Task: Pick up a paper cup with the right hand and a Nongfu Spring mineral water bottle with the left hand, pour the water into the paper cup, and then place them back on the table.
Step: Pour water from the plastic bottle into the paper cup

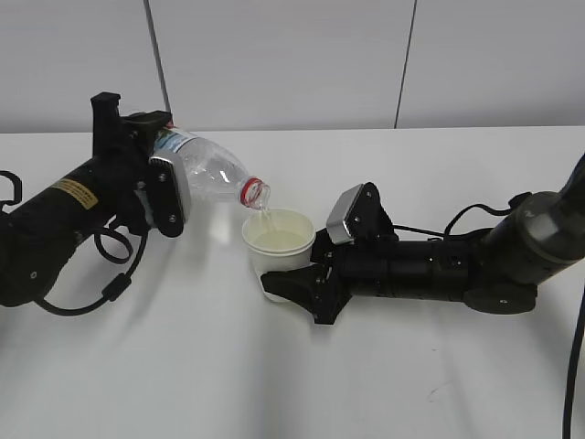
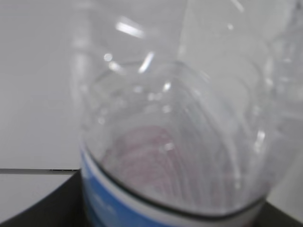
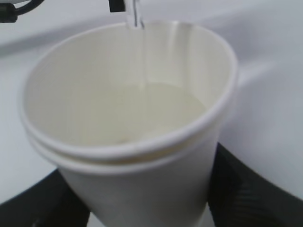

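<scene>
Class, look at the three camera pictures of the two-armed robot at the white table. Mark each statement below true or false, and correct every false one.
1. The bottle is tipped with its open mouth over the paper cup. True.
2. The bottle has a red cap screwed on. False: the mouth is open; only a red neck ring shows.
3. A thin stream of water runs into the cup. True.
4. The cup is empty. False: liquid already lies in it.
5. The right gripper holds the cup low on its wall. True.
6. The left gripper lies flat on the table with empty jaws. False: it is raised and its jaws are on the bottle.
</scene>
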Action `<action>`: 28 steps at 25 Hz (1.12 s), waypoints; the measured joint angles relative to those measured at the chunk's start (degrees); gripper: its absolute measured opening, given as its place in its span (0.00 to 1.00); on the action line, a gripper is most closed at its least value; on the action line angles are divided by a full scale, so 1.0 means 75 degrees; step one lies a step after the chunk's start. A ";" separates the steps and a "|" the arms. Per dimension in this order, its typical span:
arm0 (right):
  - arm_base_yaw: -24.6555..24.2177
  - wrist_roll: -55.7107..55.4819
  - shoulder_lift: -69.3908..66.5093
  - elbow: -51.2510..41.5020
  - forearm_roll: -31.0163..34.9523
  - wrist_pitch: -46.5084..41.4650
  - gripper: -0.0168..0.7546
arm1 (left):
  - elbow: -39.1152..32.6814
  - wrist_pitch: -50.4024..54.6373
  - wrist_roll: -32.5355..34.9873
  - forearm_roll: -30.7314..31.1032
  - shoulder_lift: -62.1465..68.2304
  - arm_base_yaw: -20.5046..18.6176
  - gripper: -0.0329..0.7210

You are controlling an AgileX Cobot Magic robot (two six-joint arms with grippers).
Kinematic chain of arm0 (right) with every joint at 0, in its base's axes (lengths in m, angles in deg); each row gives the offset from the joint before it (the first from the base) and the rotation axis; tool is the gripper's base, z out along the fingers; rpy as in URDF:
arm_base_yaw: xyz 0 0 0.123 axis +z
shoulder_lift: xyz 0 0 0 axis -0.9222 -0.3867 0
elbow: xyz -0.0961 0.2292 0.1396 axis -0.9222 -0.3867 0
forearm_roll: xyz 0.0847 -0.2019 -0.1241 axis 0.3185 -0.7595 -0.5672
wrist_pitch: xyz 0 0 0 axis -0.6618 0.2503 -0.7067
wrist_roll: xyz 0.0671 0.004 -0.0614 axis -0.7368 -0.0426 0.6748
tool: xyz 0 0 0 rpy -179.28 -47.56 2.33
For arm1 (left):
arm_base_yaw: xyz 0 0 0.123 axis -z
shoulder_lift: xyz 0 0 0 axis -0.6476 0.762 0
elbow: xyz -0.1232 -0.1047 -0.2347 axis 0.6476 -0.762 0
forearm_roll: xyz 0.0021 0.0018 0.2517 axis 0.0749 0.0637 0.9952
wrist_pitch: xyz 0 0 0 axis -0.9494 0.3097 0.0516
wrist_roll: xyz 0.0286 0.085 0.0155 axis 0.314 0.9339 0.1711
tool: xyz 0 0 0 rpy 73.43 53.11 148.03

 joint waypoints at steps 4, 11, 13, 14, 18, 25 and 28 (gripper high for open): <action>0.0000 0.0000 0.0000 0.0000 0.0000 0.0000 0.66 | 0.0000 -0.0003 0.0000 -0.0010 0.0000 0.0015 0.57; 0.0000 0.0000 0.0000 0.0000 0.0029 -0.0007 0.66 | 0.0000 -0.0050 -0.0195 -0.0153 0.0000 0.0015 0.57; 0.0000 0.0000 0.0000 0.0000 0.0079 -0.0024 0.66 | 0.0000 -0.0050 -0.0345 -0.0159 0.0000 0.0015 0.57; 0.0000 0.0000 0.0000 0.0000 0.0114 -0.0024 0.66 | 0.0000 -0.0050 -0.0443 -0.0159 0.0000 0.0015 0.57; 0.0000 0.0000 0.0000 0.0000 0.0196 -0.0042 0.66 | 0.0000 -0.0050 -0.0770 -0.0195 0.0000 0.0015 0.57; 0.0000 0.0000 0.0000 0.0000 0.0352 -0.0042 0.66 | 0.0000 -0.0050 -0.1692 -0.0233 0.0000 0.0015 0.57; 0.0000 0.0000 0.0000 0.0000 0.0487 -0.0042 0.66 | 0.0000 -0.0050 -0.2664 -0.0259 0.0000 0.0015 0.57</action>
